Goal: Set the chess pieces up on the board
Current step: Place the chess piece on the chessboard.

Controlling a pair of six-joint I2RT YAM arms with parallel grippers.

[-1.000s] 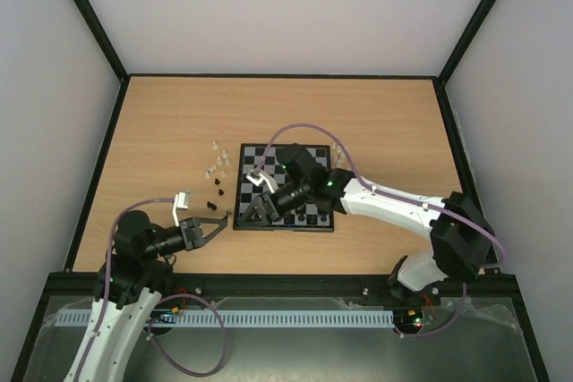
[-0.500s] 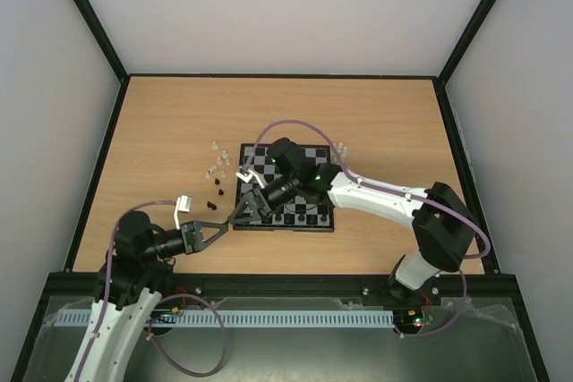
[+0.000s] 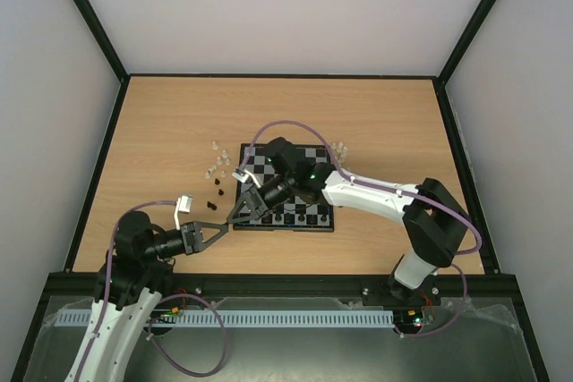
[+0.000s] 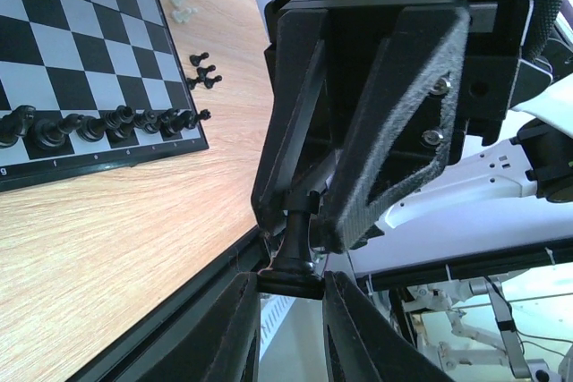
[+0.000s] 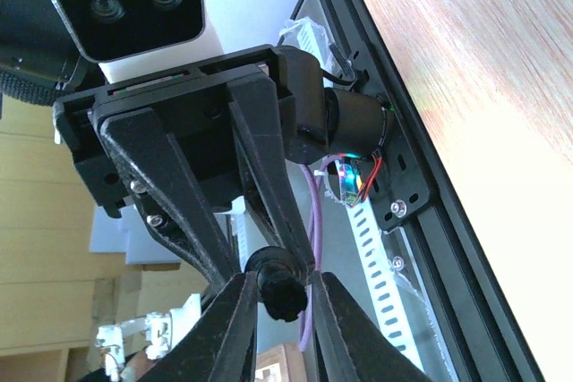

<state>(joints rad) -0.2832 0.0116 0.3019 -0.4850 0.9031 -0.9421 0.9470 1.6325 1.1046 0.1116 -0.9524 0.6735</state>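
Right now both of my grippers meet tip to tip just off the near left corner of the board [image 3: 260, 155], with one black piece [image 4: 290, 276] between them. My left gripper [image 4: 292, 292] is nearly closed, its two fingers pressed against the wide round foot of that piece. My right gripper [image 5: 279, 279] reaches in from the opposite side, across the board. Its fingers are narrowed onto the slimmer upper part, so both grippers have hold of the same piece at once. From above, the piece is too small to make out between the fingertips; the wrist views show it plainly. How high it is above the table [image 3: 170, 123] I cannot tell.

On the board, a row of black pieces [image 4: 98, 123] stands along the edge nearest my bases. A few loose black pieces [image 3: 218, 192] lie on the table just left of the board, roughly level with its middle. A cluster of whitish pieces [image 3: 218, 164] lies left of the board's far left corner. A second whitish cluster [image 3: 338, 147] sits just beside the board's far right corner.
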